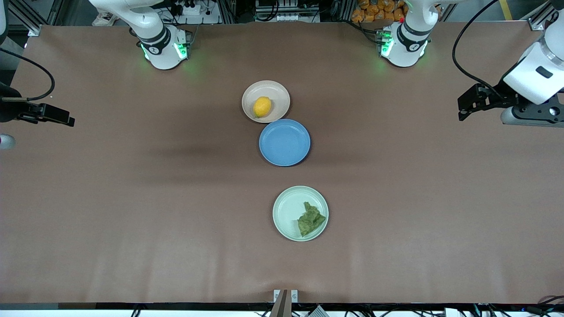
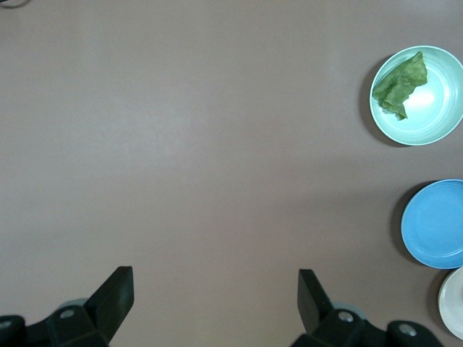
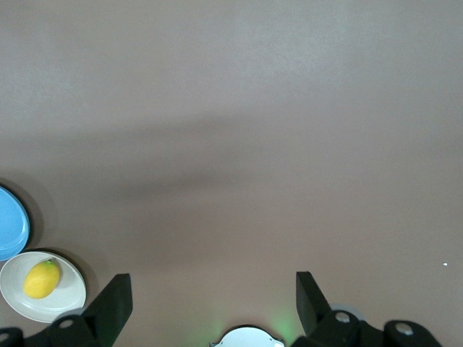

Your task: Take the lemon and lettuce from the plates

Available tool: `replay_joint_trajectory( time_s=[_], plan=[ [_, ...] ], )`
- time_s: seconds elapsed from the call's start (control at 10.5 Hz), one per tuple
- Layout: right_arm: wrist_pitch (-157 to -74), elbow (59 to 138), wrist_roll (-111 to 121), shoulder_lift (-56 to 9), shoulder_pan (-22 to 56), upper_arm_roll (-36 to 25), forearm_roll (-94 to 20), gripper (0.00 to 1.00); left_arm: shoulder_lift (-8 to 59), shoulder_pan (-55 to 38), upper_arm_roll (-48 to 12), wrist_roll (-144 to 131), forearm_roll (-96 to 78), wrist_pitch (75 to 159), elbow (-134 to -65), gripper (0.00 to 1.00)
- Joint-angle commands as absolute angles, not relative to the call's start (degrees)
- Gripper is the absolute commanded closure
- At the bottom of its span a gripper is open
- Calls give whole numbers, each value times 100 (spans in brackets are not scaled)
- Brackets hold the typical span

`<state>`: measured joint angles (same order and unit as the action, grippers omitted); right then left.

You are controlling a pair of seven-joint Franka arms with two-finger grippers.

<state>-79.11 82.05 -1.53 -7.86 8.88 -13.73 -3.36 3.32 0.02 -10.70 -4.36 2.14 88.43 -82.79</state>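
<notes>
The lemon (image 1: pixel 262 106) lies on the beige-pink plate (image 1: pixel 278 93) near the robots' bases; both also show in the right wrist view, lemon (image 3: pixel 41 279) on plate (image 3: pixel 14 293). The lettuce (image 1: pixel 310 219) lies on the pale mint green plate (image 1: pixel 286 209), nearest the front camera; in the left wrist view the lettuce (image 2: pixel 400 83) sits on that plate (image 2: pixel 434 116). My left gripper (image 1: pixel 468 105) is open and empty, high over the left arm's end of the table (image 2: pixel 215 289). My right gripper (image 1: pixel 61 118) is open and empty over the right arm's end (image 3: pixel 213 293).
An empty blue plate (image 1: pixel 284 142) sits between the two task plates, touching the beige-pink one; it also shows in the left wrist view (image 2: pixel 436 224) and the right wrist view (image 3: pixel 11 224). The brown table (image 1: pixel 132 198) spreads wide on both sides of the plates.
</notes>
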Motion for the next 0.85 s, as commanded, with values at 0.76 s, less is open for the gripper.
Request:
replay_joint_trajectory(
  time_s=[0.76],
  plan=[
    [-7884, 8306, -105, -633, 861, -1327, -325, 0, 991, -366, -1151, -447, 271, 8719, -8165, 0]
  ],
)
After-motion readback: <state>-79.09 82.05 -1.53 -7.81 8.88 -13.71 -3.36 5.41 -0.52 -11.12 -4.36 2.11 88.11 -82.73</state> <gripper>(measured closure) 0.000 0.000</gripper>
